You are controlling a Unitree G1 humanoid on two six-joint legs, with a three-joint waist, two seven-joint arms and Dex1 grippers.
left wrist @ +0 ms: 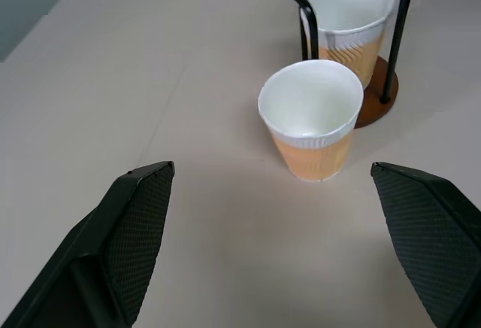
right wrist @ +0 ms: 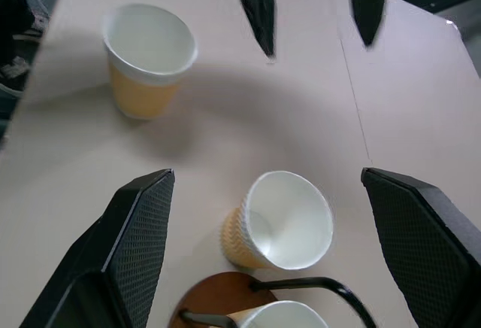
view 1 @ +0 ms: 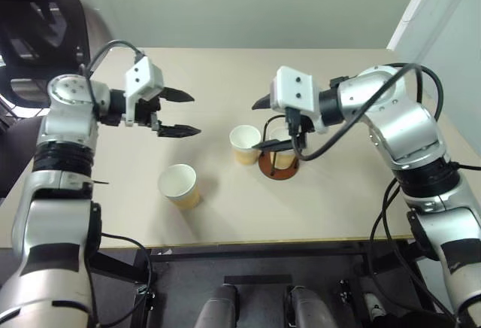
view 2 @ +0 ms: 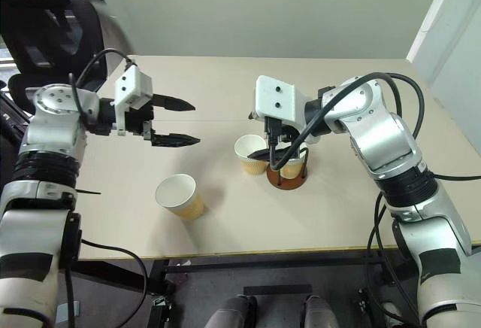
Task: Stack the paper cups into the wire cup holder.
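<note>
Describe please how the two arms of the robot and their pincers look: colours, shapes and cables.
Both arms are built from rounded silver-grey shells with black bands at the joints. Loose black cables loop outside them near the wrists. Each wrist carries a white boxy block with small dark dots. The left pincer and the right pincer each have two slim black fingers tapering to a point; up close, their inner faces show a fine mesh texture.

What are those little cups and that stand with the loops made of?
The cups look like paper: matte tan ribbed sides, white inside, a rolled white rim. One cup in the stand looks the same. The stand seems to be thin black wire, probably coated metal, bent into upright loops on a reddish-brown disc, perhaps wood or plastic.
</note>
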